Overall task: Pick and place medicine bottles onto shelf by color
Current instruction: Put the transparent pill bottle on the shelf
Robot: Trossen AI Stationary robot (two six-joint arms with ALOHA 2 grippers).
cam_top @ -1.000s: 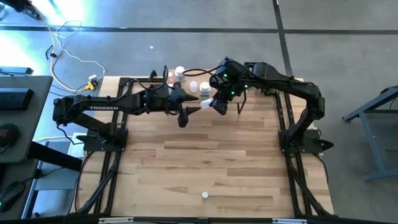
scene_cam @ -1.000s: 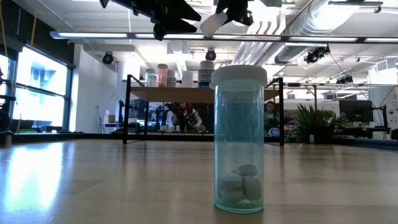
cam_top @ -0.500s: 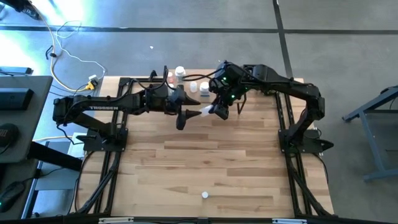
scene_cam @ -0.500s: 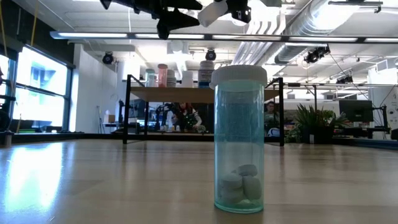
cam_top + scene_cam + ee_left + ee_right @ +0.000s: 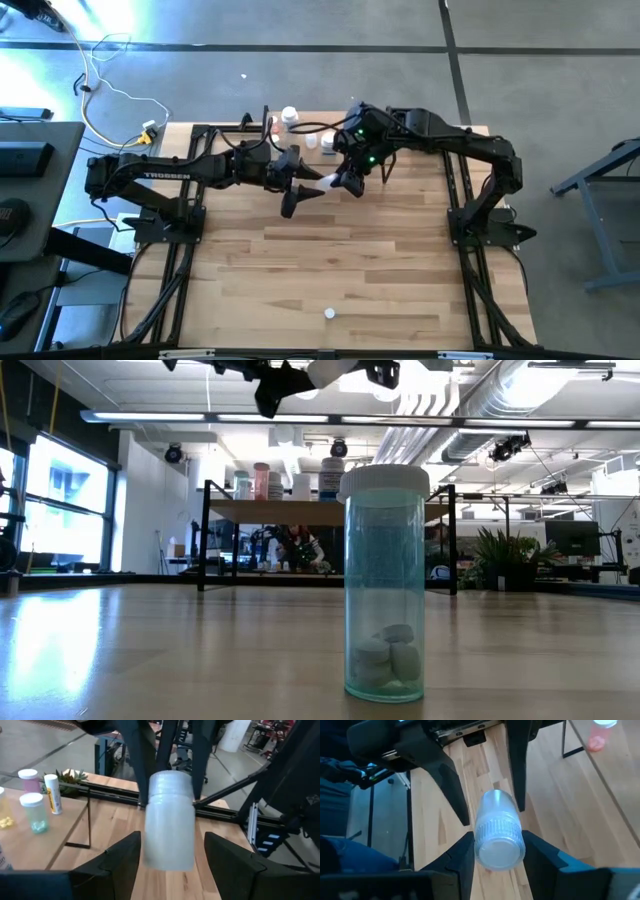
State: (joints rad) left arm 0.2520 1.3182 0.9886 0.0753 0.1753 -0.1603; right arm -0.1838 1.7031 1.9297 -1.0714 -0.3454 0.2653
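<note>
Right gripper [image 5: 492,851] clamps a white bottle [image 5: 497,832] mid-air, presenting it between the left gripper's [image 5: 170,852] parted fingers, seemingly for handover.

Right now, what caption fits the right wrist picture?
Right gripper holds a white bottle out between the left gripper's open fingers.
</note>
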